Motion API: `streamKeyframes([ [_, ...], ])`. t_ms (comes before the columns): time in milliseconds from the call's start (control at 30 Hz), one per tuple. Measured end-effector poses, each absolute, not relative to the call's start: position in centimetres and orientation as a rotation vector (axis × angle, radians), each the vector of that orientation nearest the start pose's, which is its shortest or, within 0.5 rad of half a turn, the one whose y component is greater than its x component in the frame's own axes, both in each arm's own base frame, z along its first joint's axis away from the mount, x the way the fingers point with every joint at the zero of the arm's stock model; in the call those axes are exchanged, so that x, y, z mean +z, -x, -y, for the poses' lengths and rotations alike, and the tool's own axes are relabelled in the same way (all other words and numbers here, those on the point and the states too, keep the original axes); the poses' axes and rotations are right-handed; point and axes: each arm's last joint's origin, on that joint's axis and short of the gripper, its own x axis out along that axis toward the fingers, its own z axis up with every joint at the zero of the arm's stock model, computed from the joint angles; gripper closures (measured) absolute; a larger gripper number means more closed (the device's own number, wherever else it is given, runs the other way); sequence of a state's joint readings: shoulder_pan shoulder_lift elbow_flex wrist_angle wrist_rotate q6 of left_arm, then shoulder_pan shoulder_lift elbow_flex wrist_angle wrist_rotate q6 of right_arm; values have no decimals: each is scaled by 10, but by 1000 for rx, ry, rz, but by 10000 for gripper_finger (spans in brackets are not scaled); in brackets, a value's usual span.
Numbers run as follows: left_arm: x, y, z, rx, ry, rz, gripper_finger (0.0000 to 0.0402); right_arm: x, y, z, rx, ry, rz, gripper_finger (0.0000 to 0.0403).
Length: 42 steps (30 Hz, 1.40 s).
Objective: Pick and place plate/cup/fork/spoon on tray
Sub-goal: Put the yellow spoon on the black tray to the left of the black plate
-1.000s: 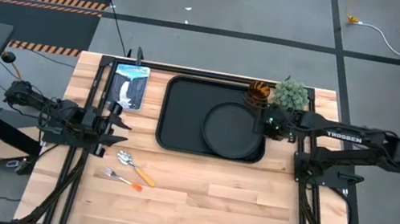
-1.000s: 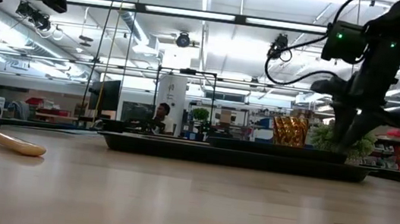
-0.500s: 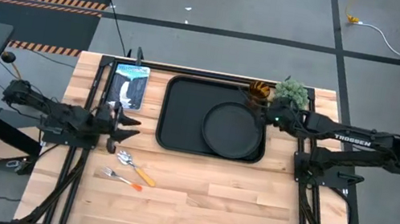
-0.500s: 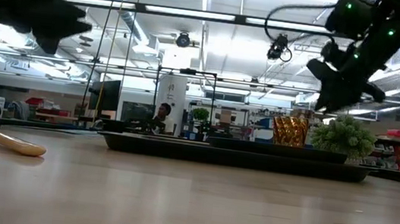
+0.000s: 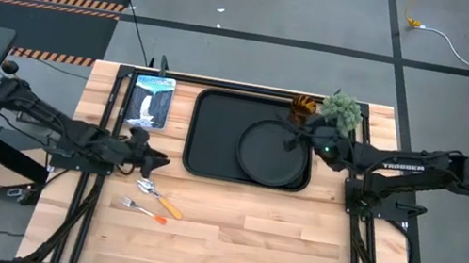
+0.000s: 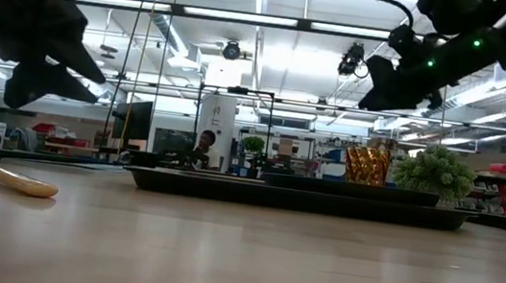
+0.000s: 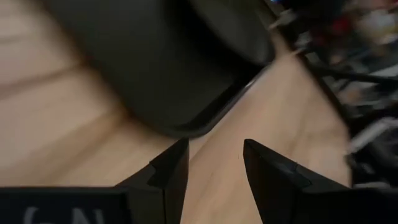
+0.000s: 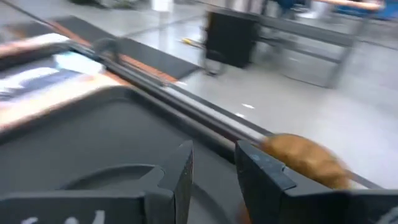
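Note:
The black tray (image 5: pixel 215 133) lies at the table's far middle, and the round black plate (image 5: pixel 274 152) rests flat in its right half. The amber cup (image 5: pixel 303 107) stands in the tray by its far right corner; it also shows in the right wrist view (image 8: pixel 305 158). The spoon (image 5: pixel 157 197) and the fork (image 5: pixel 143 210) lie on the wood near the tray's near left corner. My right gripper (image 5: pixel 295 140) hovers open and empty above the plate's far edge. My left gripper (image 5: pixel 153 161) hovers open and empty just far of the spoon.
A green bushy plant (image 5: pixel 341 109) stands right of the cup. A blue-and-white picture card (image 5: pixel 151 100) lies left of the tray. The tray's near left corner (image 7: pixel 180 118) is close ahead of my left gripper. Bare wood spans the near half of the table.
My right gripper has risen from the plate's right rim and gone a little toward the table's left, tipping from pointing down to nearly level. My left gripper has gone toward the table's right and down, closer to the spoon. The plate, cup, fork and spoon have not moved.

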<state>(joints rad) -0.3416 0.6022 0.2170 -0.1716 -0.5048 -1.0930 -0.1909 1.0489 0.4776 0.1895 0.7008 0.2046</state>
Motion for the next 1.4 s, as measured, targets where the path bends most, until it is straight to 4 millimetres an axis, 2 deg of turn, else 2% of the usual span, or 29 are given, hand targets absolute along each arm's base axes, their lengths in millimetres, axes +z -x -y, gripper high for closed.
streamKeyframes([
  [333, 191, -169, 66, 766, 921, -791, 240, 201, -205, 31, -499, -59, -219, 277],
  [467, 193, -189, 86, 852, 980, -831, 240, 197, -205, 19, -391, -69, -222, 277],
  [733, 178, -224, 113, 1039, 1052, -886, 240, 189, -202, -8, -216, -47, -240, 277],
  [1067, 176, -267, 145, 1283, 957, -1019, 240, 176, -193, -31, -96, -29, -254, 277],
  [1400, 153, -276, 153, 1404, 983, -1113, 240, 180, -187, -45, -15, -66, -120, 277],
])
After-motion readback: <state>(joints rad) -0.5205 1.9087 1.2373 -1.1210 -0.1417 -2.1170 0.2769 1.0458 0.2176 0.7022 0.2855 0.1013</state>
